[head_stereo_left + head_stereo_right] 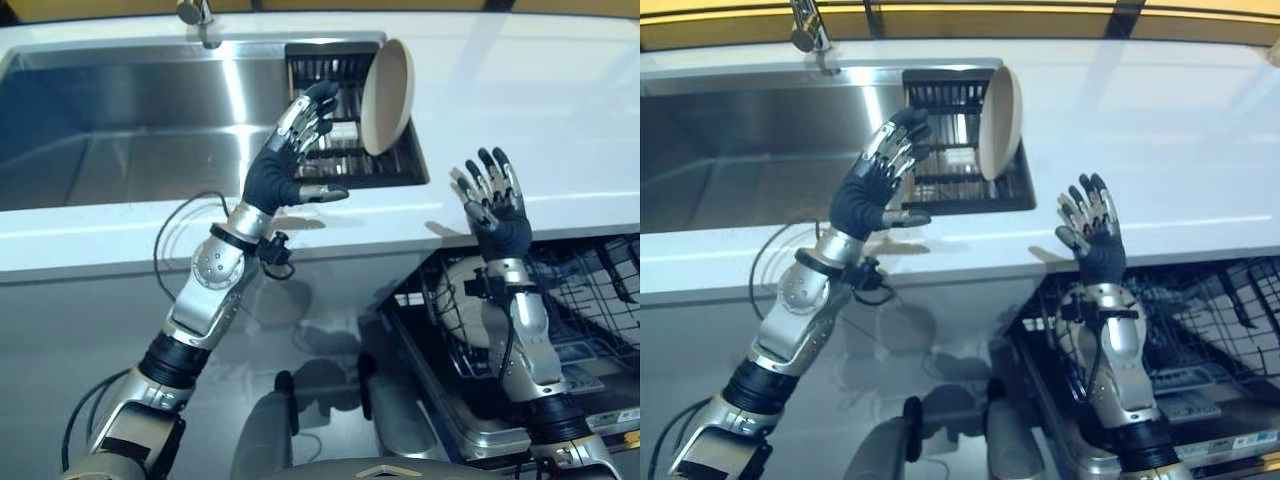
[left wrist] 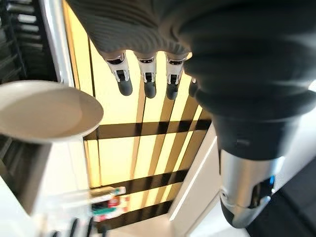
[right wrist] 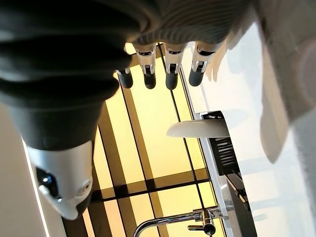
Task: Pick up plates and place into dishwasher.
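A beige plate (image 1: 388, 97) stands on edge in the black drying rack (image 1: 330, 120) at the right end of the steel sink (image 1: 130, 120). My left hand (image 1: 295, 150) is raised just left of the plate, fingers straight and thumb out, not touching it. The plate (image 2: 44, 111) also shows beside the left hand's fingers (image 2: 148, 81). My right hand (image 1: 492, 205) is held up open over the counter's front edge, above the open dishwasher (image 1: 560, 330). A pale plate (image 1: 460, 300) sits in the dishwasher's wire basket, partly behind my right forearm.
The white counter (image 1: 540, 120) runs right of the sink. A faucet (image 1: 200, 20) stands at the back of the sink. The dishwasher's lower rack (image 1: 600, 300) is pulled out under the counter at lower right.
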### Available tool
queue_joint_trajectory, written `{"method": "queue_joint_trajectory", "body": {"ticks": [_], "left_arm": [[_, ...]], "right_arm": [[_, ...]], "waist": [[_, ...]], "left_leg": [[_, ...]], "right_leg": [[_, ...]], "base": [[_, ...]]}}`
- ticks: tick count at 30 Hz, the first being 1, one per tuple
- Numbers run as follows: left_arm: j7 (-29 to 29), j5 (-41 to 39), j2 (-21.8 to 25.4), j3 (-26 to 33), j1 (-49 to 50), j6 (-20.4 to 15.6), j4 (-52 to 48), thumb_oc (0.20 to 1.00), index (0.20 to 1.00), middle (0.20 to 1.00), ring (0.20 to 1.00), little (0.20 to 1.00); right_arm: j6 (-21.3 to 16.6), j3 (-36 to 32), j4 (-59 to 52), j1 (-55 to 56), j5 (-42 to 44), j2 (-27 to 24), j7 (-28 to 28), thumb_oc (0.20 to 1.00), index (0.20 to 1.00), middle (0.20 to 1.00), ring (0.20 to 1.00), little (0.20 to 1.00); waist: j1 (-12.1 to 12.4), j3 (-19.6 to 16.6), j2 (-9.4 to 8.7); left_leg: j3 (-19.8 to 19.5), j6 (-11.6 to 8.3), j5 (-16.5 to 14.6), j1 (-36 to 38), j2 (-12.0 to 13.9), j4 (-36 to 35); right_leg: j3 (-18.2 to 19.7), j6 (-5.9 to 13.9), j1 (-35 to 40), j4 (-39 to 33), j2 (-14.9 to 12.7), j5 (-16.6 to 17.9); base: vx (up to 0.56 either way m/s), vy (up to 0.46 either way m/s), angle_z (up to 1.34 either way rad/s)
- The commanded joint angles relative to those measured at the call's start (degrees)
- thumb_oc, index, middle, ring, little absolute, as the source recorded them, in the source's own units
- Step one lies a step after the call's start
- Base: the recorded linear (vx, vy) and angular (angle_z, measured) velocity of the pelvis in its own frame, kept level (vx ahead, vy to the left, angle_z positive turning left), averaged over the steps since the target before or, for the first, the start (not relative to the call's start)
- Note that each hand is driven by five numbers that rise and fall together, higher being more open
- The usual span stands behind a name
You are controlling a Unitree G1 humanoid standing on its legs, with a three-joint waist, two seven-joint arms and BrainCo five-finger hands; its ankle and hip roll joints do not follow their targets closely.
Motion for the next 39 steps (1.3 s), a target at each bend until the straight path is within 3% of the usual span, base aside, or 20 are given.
{"method": "queue_joint_trajectory", "body": {"ticks": [1,5,9,14,24,31,36,39], "left_arm": [[4.5,11.5,3.7,-0.4,-7.3,-3.0,-1.0,1.000,1.000,1.000,1.000,1.000],[12.7,30.1,11.8,-3.4,-17.1,-0.6,2.0,1.000,1.000,1.000,1.000,1.000],[20.3,41.8,19.7,-8.2,-27.9,2.4,7.5,1.000,1.000,1.000,1.000,1.000],[23.8,54.2,24.7,-15.7,-38.3,6.1,10.4,1.000,1.000,1.000,1.000,1.000],[15.8,76.8,26.8,-28.8,-47.8,10.1,16.2,1.000,1.000,1.000,1.000,1.000],[5.5,94.0,28.7,-36.1,-51.4,9.0,20.8,1.000,1.000,1.000,1.000,1.000],[0.7,99.1,30.3,-38.8,-53.2,9.1,24.6,1.000,1.000,1.000,1.000,1.000],[0.9,100.0,31.0,-39.9,-54.5,9.6,26.4,1.000,1.000,1.000,1.000,1.000]], "right_arm": [[-2.1,-1.8,-6.1,-2.8,1.8,-1.7,0.0,1.000,1.000,1.000,1.000,1.000],[-0.4,-3.1,-5.8,-2.6,3.5,-3.7,1.5,1.000,1.000,1.000,1.000,1.000],[0.8,-3.7,-5.6,-1.6,4.7,-5.3,3.7,1.000,1.000,1.000,1.000,1.000],[0.3,-3.5,-4.4,-2.2,6.7,-7.6,5.4,1.000,1.000,1.000,1.000,1.000],[0.8,-1.7,-2.8,-4.7,9.1,-11.5,5.6,1.000,1.000,1.000,1.000,1.000],[-0.4,-1.1,-1.8,-7.8,9.8,-13.3,4.6,1.000,1.000,1.000,1.000,1.000],[-1.4,-0.7,-2.4,-9.5,10.1,-14.2,3.1,1.000,1.000,1.000,1.000,1.000],[-2.0,-0.6,-2.6,-10.5,10.0,-14.2,2.3,1.000,1.000,1.000,1.000,1.000]], "waist": [[-1.1,-1.2,0.66],[-2.9,-1.5,1.55],[-4.9,-2.0,2.37],[-6.8,-1.6,3.01],[-9.2,-1.6,3.91],[-9.7,1.1,3.61],[-9.6,2.9,3.23],[-9.2,4.1,2.89]], "left_leg": [[3.1,2.84,-0.9,3.2,0.1,-3.7],[4.1,2.46,-1.3,4.8,0.3,-4.1],[5.2,2.15,-0.9,5.4,0.3,-5.0],[6.0,1.63,-0.8,5.3,0.4,-5.3],[7.4,0.77,-1.2,6.4,0.8,-4.6],[7.5,0.40,-0.7,3.6,1.2,-3.3],[7.4,0.21,-0.2,1.1,1.4,-2.3],[7.4,0.15,0.2,-0.1,1.6,-2.3]], "right_leg": [[1.7,1.70,-1.6,-3.1,1.1,3.7],[2.5,1.64,-0.4,-3.5,1.0,3.1],[3.4,1.85,-0.3,-4.1,0.7,3.3],[4.3,1.91,-0.7,-3.9,0.5,3.2],[5.1,2.37,-0.3,-3.6,-0.2,3.0],[4.9,2.32,-2.4,-2.7,-0.3,3.5],[4.5,2.12,-4.1,-2.2,-0.4,3.9],[4.0,1.92,-5.0,-2.0,-0.3,4.0]], "base": [[0.08,0.057,-0.01],[0.10,0.059,-0.02],[0.06,0.056,-0.11],[0.01,0.047,-0.06],[0.05,0.022,-0.10],[-0.06,-0.006,-0.07],[-0.07,-0.021,0.00],[-0.09,-0.033,0.01]]}}
